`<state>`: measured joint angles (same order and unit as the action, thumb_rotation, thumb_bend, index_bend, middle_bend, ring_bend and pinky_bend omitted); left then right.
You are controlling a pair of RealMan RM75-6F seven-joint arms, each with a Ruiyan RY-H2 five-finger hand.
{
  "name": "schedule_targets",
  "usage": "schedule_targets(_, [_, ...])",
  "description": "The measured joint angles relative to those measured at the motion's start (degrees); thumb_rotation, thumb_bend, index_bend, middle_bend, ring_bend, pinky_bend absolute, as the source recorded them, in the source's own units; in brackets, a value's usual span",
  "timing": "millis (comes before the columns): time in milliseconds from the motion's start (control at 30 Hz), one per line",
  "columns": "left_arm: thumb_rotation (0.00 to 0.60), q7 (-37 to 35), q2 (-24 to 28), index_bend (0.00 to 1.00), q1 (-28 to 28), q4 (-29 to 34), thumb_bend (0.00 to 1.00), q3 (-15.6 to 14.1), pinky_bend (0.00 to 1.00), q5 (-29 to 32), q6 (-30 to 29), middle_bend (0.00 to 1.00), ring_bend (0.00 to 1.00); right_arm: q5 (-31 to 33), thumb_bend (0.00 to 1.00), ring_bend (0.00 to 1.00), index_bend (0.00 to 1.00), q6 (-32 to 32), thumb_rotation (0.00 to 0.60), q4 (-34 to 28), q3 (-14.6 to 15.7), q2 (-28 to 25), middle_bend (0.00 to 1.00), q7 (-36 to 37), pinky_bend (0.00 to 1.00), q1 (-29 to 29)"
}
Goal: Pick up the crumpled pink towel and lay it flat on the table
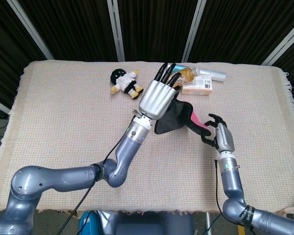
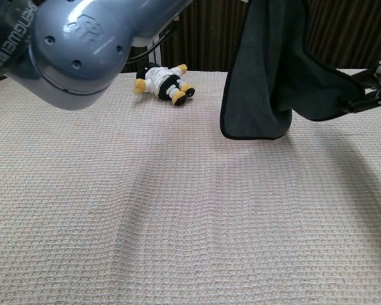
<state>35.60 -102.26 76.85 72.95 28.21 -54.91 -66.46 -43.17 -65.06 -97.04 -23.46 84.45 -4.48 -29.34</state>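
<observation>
My left hand (image 1: 157, 98) and right hand (image 1: 220, 136) each pinch the towel (image 1: 179, 117), stretched between them off the table (image 1: 63, 107); grips look partly hidden.
</observation>
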Motion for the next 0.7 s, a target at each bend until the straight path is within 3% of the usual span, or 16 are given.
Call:
schedule_targets(433, [0.6, -6.4, 6.2, 0.58, -6.9, 3.0, 0.6, -2.1, 0.0, -1.0, -0.1, 0.19, 0.0, 3.2, 0.55, 0.0, 0.65, -2.7, 0.6, -0.8, -6.5, -2.8, 0.16, -4.4, 0.0, -4.2])
schedule_targets(700, [0.6, -10.3, 8.0, 0.57, -9.5, 3.2, 0.6, -2.6, 0.0, -0.9, 0.9, 0.2, 0.0, 4.9, 0.55, 0.0, 0.65, -3.8, 0.6, -0.4, -8.1, -2.9, 0.16, -8.8, 0.0, -7.9])
